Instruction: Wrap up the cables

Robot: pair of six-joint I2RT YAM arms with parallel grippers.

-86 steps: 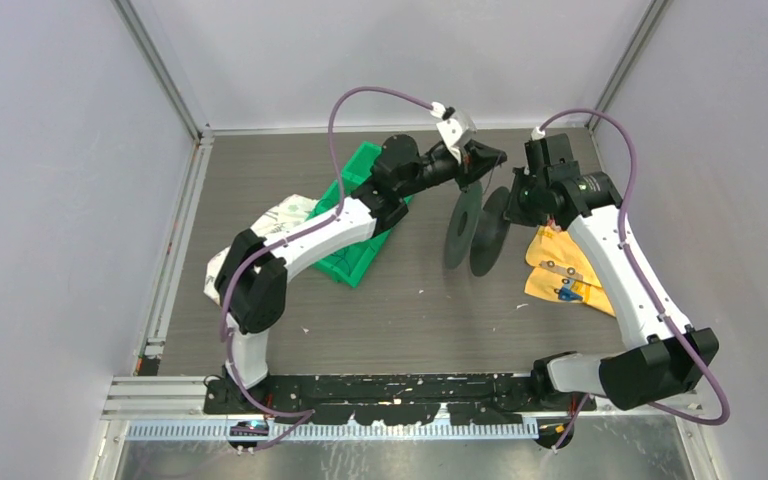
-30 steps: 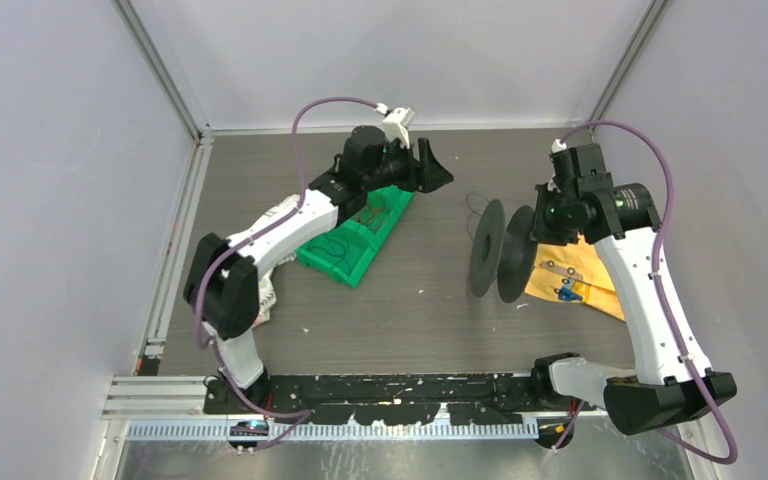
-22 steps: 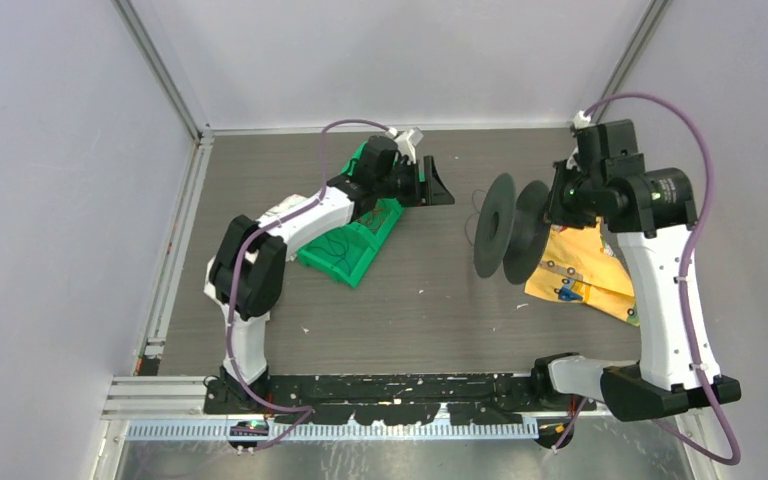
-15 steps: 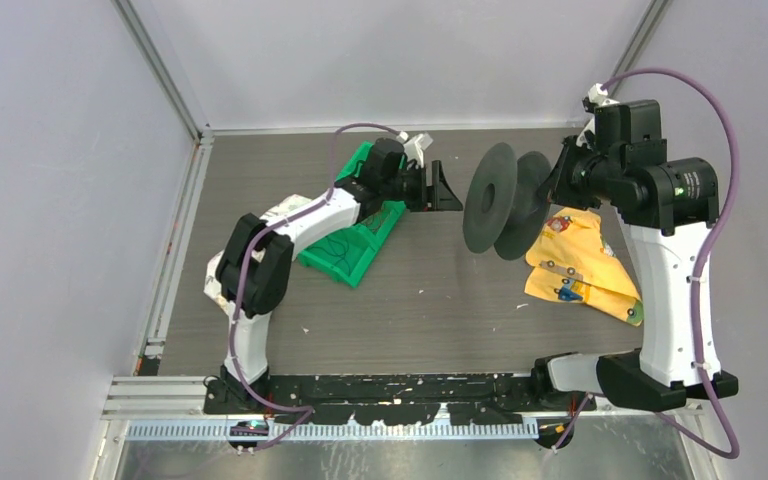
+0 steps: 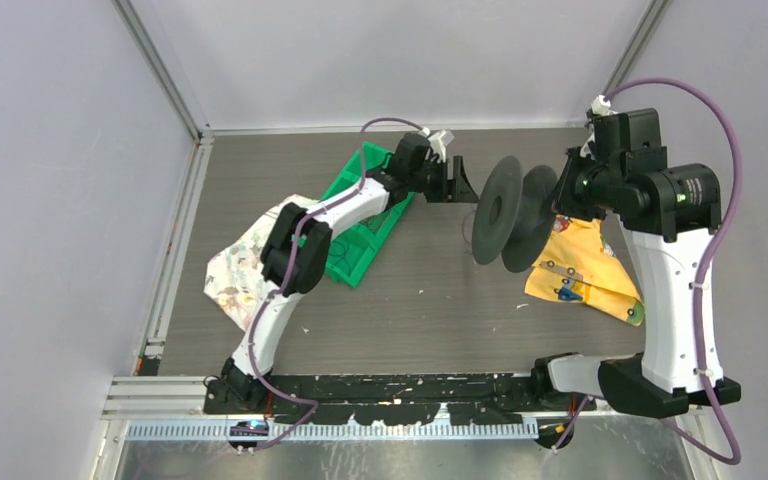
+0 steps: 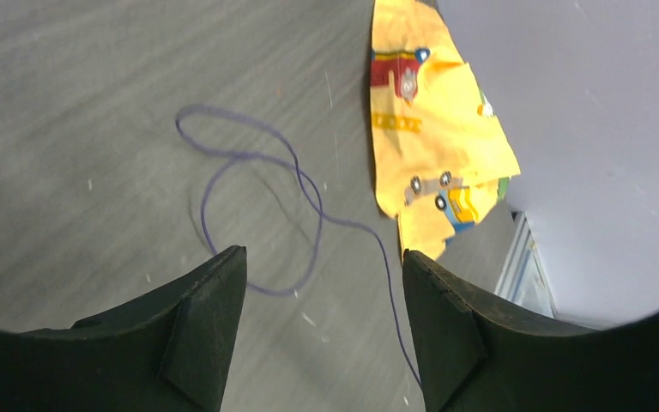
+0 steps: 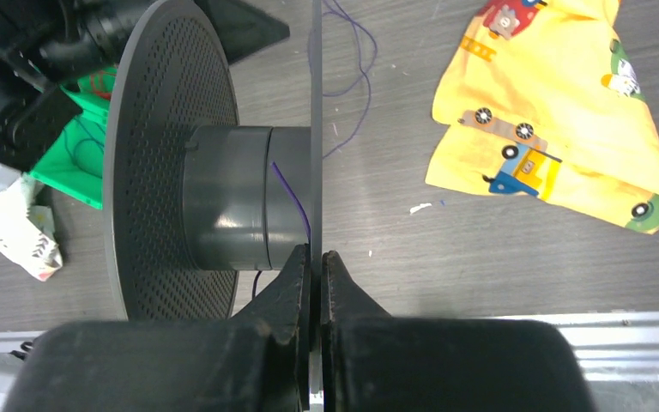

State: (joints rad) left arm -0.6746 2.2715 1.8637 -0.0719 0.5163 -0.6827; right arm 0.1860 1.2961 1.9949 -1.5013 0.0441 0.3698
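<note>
While most of the wrapping was yet to be done, the cable (image 6: 318, 225) lay in loose loops on the table (image 6: 94, 129), between the green tray (image 5: 355, 250) at left and the black spool (image 7: 227, 197). Above those loops hovered the left gripper (image 6: 322, 266), jaws well apart and holding nothing. Only a single strand crossed the spool's hub. Farther right, the right gripper (image 7: 316, 262) was clamped on the rim of one flange, apparently holding the spool clear of the table. The yellow cloth (image 7: 566, 112) lay rightmost.
</note>
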